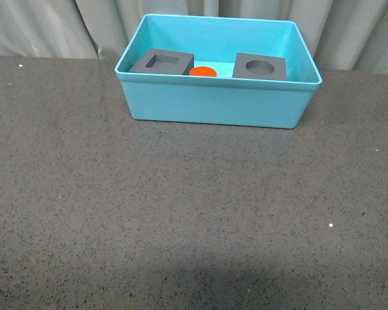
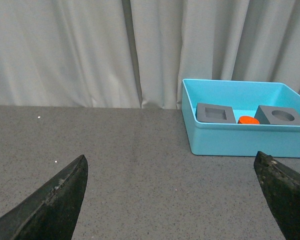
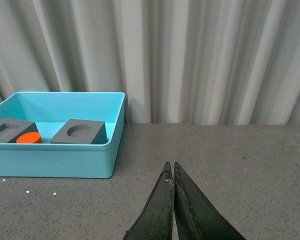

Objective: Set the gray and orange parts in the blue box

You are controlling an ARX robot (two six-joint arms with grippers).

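— Turquoise blue box (image 1: pixel 213 103) at the table's (image 1: pixel 181 213) far side: what's inside?
— Square-recess cube (image 1: pixel 161 62) left, orange cylinder (image 1: pixel 203 72) between, round-recess cube (image 1: pixel 260 66) right.
— The grippers?
— Left gripper (image 2: pixel 175 200) spread wide, empty; right gripper (image 3: pixel 173 172) closed on nothing.

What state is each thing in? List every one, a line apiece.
blue box: upright on the table, open-topped, holding three parts.
gray cube with square recess: inside the box, recess facing up.
gray cube with round recess: inside the box, recess facing up.
orange cylinder: inside the box, between the two cubes.
left tool: open, holding nothing, away from the box.
right tool: shut, holding nothing, away from the box.
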